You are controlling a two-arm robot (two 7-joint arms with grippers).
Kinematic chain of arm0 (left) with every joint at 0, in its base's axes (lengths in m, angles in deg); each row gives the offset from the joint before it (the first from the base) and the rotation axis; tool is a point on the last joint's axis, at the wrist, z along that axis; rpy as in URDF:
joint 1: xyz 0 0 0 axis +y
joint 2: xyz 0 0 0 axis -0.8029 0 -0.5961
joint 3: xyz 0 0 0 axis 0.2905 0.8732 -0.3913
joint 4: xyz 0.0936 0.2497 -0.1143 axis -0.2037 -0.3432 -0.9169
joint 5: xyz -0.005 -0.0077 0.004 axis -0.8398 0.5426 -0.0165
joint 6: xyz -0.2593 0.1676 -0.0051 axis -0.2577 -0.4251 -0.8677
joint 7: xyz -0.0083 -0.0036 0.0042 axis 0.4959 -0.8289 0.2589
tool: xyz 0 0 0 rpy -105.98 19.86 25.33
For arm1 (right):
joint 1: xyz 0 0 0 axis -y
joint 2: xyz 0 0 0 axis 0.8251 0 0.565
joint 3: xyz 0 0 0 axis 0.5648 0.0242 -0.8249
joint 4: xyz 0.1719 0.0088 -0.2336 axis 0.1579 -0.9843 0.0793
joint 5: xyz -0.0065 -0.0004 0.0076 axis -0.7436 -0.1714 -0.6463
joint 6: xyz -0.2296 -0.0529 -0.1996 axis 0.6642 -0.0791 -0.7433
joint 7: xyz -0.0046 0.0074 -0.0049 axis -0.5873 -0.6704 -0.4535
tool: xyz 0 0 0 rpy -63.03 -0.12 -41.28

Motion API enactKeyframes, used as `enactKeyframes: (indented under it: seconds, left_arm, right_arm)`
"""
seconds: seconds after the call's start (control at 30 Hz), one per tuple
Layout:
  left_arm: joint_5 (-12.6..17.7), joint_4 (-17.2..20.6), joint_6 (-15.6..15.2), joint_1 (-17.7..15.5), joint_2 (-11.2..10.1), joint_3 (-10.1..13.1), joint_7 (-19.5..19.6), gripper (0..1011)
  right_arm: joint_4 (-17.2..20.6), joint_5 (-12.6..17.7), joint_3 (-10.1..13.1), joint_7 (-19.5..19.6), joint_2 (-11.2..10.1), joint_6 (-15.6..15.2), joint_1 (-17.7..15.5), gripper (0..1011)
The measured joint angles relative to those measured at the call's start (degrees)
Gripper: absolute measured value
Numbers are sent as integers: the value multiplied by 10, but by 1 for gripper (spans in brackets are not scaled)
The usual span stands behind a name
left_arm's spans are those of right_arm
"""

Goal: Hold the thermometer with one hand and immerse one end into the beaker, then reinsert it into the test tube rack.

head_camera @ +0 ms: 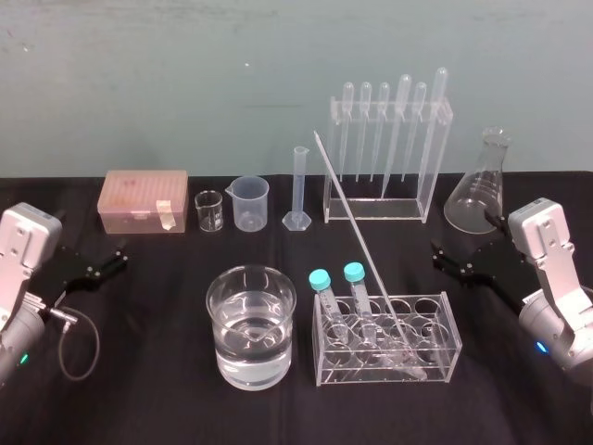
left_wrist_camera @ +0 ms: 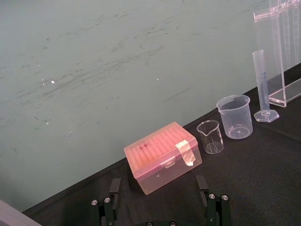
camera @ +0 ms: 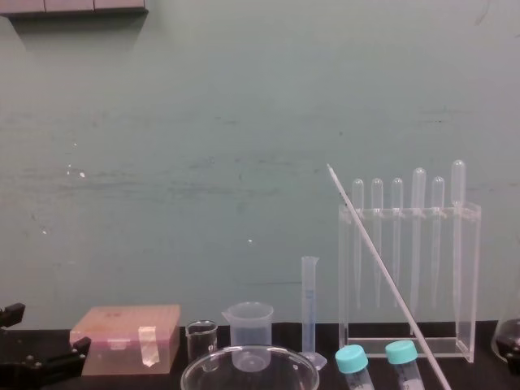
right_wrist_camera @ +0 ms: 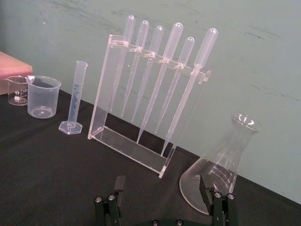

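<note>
My left gripper (head_camera: 122, 254), frame left, and right gripper (head_camera: 435, 256), frame right, gaped wide, empty; the thermometer (head_camera: 359, 239) leaned centre-frame.

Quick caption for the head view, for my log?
Left gripper and right gripper, jaws open, flank the water-filled beaker and the thermometer leaning in the test tube rack.

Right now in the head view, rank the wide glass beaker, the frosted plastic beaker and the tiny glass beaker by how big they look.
1. Wide glass beaker: largest, though it also stands nearest the camera.
2. Frosted plastic beaker.
3. Tiny glass beaker: beside it in the back row, clearly smaller.
</note>
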Motion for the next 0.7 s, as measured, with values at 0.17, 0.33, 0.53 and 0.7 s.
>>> enactKeyframes:
  seconds: [0.17, 0.33, 0.53, 0.7]
  left_arm:
    - [0, 0, 0, 0, 0, 0, 0, 1008]
    - [0, 0, 0, 0, 0, 0, 0, 1008]
    - [0, 0, 0, 0, 0, 0, 0, 1008]
    - [0, 0, 0, 0, 0, 0, 0, 1008]
  right_arm:
    - [0, 0, 0, 0, 0, 0, 0, 1002]
    - [0, 0, 0, 0, 0, 0, 0, 1002]
    - [0, 0, 0, 0, 0, 0, 0, 1003]
    - [0, 0, 0, 0, 0, 0, 0, 1003]
